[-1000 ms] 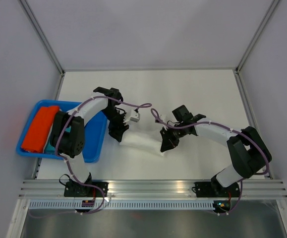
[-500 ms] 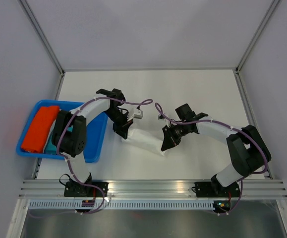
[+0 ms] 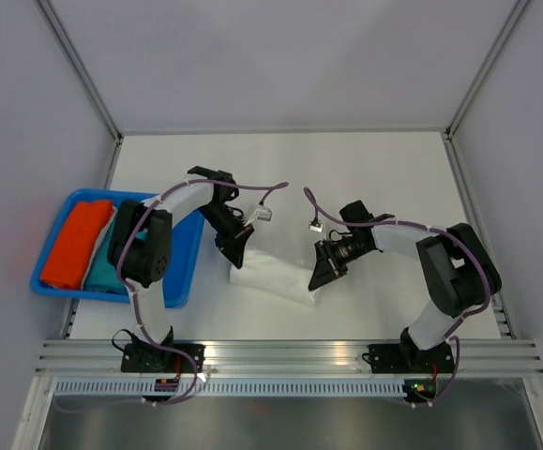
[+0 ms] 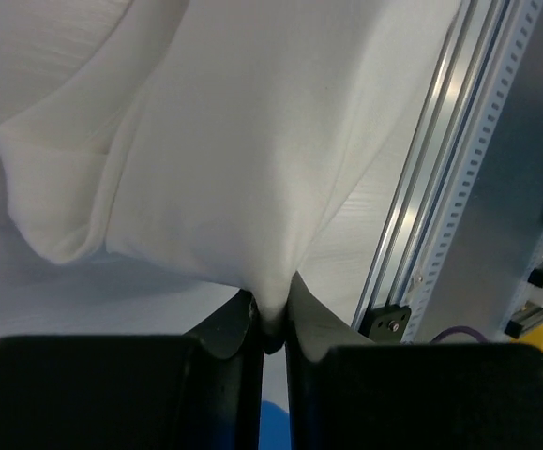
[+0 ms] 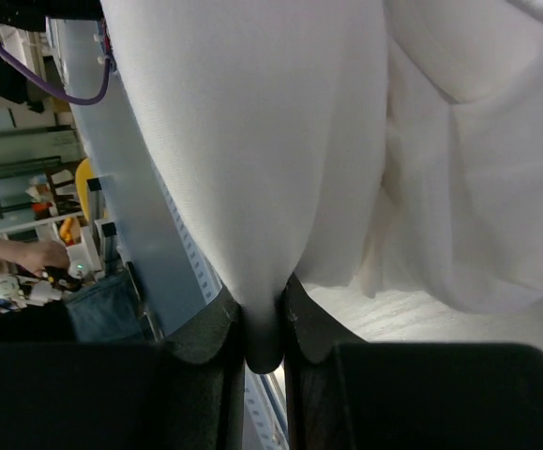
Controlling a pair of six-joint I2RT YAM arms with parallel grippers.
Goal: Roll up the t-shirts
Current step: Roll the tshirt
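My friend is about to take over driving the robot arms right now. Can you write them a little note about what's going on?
Left gripper: shut, pinching a fold at the left end of the white t-shirt.
Right gripper: shut, pinching its right end.
Where: the white t-shirt stretches as a narrow bundle between both grippers over the table. The orange t-shirt and teal t-shirt lie in the blue tray on the left.
Done: white shirt gathered narrow.
Left: probably finish rolling it. Whether the tray's two are rolled can't be told.
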